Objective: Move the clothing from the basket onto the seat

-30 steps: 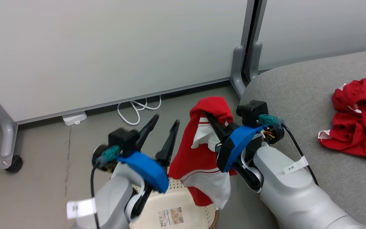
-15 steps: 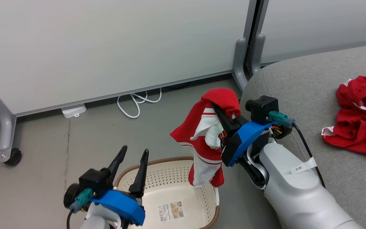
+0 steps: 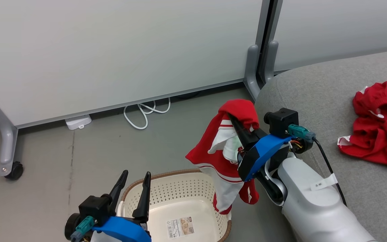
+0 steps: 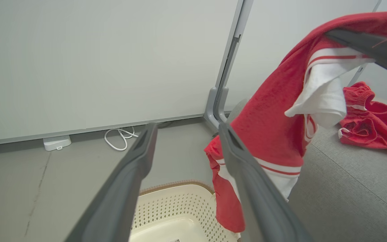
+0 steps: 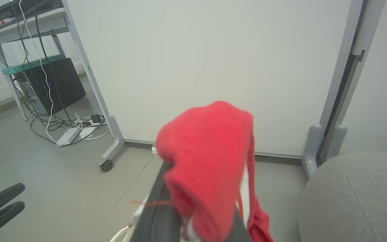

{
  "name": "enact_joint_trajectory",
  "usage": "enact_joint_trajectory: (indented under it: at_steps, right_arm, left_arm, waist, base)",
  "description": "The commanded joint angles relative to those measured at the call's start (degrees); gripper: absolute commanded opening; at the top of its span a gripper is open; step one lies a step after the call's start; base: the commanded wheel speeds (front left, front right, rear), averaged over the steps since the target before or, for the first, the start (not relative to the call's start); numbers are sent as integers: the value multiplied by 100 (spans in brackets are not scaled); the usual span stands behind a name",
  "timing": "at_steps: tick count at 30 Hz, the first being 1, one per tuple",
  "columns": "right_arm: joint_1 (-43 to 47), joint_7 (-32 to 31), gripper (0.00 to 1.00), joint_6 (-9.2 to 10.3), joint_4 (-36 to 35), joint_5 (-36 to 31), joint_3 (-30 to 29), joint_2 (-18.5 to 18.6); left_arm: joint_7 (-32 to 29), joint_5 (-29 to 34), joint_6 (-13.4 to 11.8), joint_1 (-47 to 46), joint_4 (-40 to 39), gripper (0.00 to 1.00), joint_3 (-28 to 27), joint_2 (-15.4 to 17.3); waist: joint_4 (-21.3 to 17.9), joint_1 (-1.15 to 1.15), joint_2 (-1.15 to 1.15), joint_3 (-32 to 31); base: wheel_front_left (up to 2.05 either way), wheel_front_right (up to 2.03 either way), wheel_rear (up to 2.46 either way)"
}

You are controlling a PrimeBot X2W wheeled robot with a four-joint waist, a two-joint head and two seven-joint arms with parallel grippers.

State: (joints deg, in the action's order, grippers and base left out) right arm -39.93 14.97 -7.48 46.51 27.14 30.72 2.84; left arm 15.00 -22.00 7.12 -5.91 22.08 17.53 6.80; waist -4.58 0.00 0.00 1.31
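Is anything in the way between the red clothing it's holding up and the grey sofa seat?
Nothing visible. The red garment hangs from the right gripper just beside the rounded edge of the seat, and bare grey cushion lies between it and the other garment lying there.

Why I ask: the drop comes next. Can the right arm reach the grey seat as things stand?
Probably yes: the right pincer, shut on the red garment, hangs just beside the seat, with nothing between them.

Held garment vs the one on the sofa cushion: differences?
The held garment hangs from the right gripper, off the sofa cushion; the other garment lies crumpled on it. The held garment shows broad white panels; the other, mostly red. Both are red with white trim.
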Motion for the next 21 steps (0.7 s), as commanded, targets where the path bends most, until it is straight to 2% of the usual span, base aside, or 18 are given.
enact_joint_trajectory:
  at_steps: [1,12,21]
  right_arm:
    - [47,30,0,-3,-42,-36,-20,9]
    - [135,-47,0,-3,-102,-106,-67,9]
    - [94,-77,0,-3,-199,-204,-220,9]
  left_arm:
    - [27,44,52,44,-44,100,1,-21]
    - [27,47,48,99,-93,100,46,24]
    - [26,106,48,1,-133,100,9,75]
  waist:
    - [-5,0,0,-12]
    - [-165,0,0,-32]
    - [-707,0,0,95]
  base:
    - [0,0,0]
    - [0,0,0]
    - [0,0,0]
